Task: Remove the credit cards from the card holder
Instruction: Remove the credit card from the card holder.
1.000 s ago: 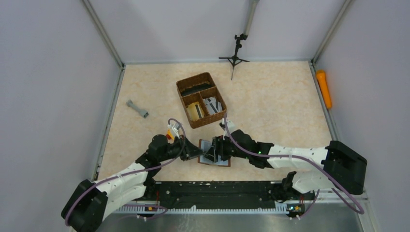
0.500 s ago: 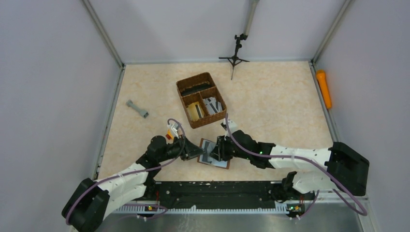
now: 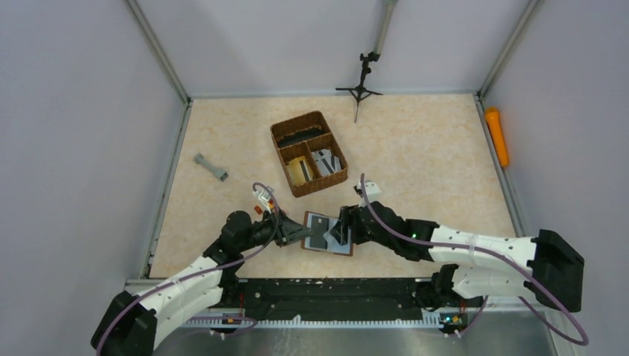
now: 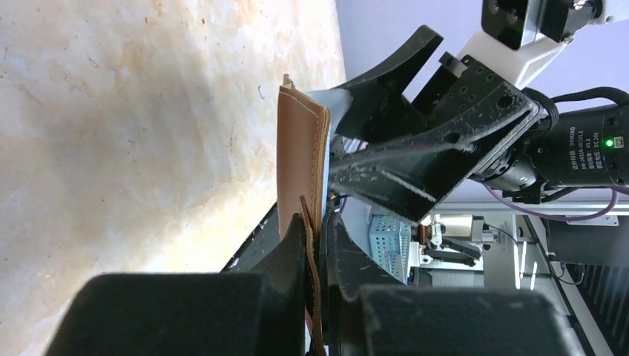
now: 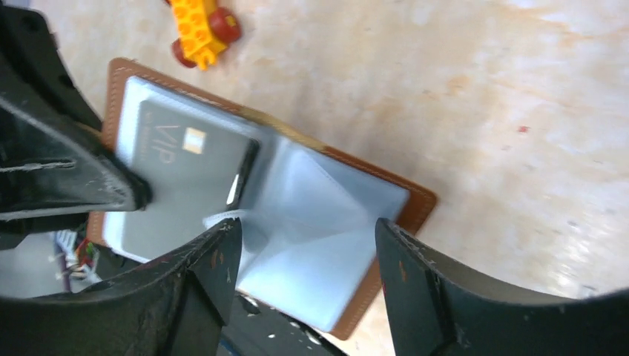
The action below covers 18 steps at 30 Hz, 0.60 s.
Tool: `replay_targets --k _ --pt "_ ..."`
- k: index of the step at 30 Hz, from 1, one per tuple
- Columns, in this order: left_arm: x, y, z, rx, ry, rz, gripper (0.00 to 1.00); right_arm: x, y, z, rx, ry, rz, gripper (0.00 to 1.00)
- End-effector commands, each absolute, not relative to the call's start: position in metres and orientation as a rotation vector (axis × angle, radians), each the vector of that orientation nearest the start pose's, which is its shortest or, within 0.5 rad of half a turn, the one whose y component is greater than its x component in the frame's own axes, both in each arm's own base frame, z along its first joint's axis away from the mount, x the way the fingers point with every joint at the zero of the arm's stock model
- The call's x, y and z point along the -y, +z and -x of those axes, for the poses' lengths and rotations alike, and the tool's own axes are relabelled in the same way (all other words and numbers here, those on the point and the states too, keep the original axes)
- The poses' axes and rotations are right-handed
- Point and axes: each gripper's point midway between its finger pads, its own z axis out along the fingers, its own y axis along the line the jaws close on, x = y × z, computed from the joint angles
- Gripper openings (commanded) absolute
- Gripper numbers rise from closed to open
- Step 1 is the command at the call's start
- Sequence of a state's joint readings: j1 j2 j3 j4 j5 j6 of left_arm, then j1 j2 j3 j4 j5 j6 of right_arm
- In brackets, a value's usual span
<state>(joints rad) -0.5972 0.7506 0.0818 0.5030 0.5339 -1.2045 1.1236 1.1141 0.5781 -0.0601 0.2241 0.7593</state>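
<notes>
The card holder [image 3: 327, 236] is held open above the table near the front edge, brown outside, grey-silver inside. A grey credit card [image 5: 185, 159] marked VIP sits in its left half; the right half shows clear sleeves [image 5: 319, 215]. My left gripper [image 4: 319, 245] is shut on the holder's left edge and strap, which show edge-on as brown leather [image 4: 300, 163]. My right gripper [image 5: 308, 237] hovers open over the right half, with nothing between its fingers. In the top view the left gripper [image 3: 303, 234] and right gripper [image 3: 343, 231] face each other across the holder.
A brown woven basket [image 3: 308, 153] with compartments stands just behind the holder. A yellow toy with red wheels [image 5: 196, 26] lies close to the holder's far left corner. Farther off are a grey dumbbell-shaped piece [image 3: 211, 167], a small tripod [image 3: 360, 87] and an orange object [image 3: 496, 136].
The right gripper drew back to the right and stands open again after a brief closing. A clear sleeve still sticks up from the raised holder, with the card showing. The left gripper keeps its hold.
</notes>
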Motion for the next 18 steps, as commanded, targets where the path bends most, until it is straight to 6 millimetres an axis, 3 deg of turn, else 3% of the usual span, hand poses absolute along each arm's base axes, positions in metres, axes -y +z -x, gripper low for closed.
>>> replay_targets --k 1,6,12,15,18 --pt "0.247 0.159 -0.145 -2.007 -1.683 0.093 0.01 -0.266 0.128 -0.168 -2.213 0.660 0.209 0.70" --pt "0.246 0.154 -0.146 -2.027 -1.662 0.102 0.01 -0.261 0.158 -0.165 -2.143 0.745 0.180 0.71" --pt "0.249 0.161 -0.142 -1.993 -1.710 0.072 0.01 -0.290 0.194 -0.143 -2.019 1.051 0.284 0.54" --pt "0.250 0.165 -0.141 -1.983 -1.735 0.059 0.01 -0.302 0.201 -0.135 -1.995 1.142 0.318 0.45" --pt "0.251 0.169 -0.139 -1.960 -1.764 0.051 0.01 -0.314 0.195 -0.132 -2.024 1.177 0.338 0.40"
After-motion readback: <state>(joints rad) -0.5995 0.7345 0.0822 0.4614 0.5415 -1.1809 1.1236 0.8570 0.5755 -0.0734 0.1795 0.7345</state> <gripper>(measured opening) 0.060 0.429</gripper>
